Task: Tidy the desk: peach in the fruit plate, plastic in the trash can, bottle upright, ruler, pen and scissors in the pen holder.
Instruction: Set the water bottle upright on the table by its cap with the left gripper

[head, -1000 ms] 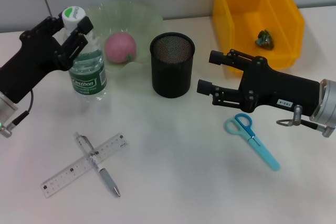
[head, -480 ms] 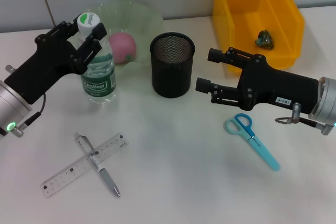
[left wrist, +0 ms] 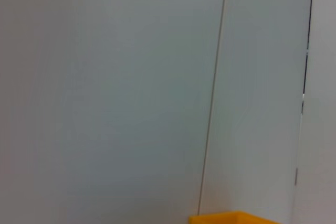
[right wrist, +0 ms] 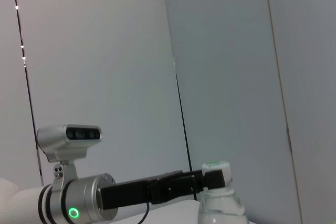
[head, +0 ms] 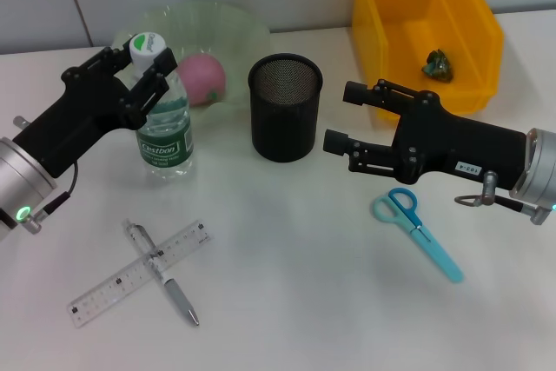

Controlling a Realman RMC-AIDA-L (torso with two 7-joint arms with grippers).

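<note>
Plastic bottle (head: pixel 161 119) apparently gripper-held (head: pixel 139 67).

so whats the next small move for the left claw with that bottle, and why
Probably lower the bottle onto the table first, then open the left claw and lift it clear. The bottle is still being lowered upright onto the table in front of the fruit plate, with the fingers around its neck under the cap, so that step isn't done yet. The ruler, pen and scissors still lie flat, outside the pen holder.
</note>
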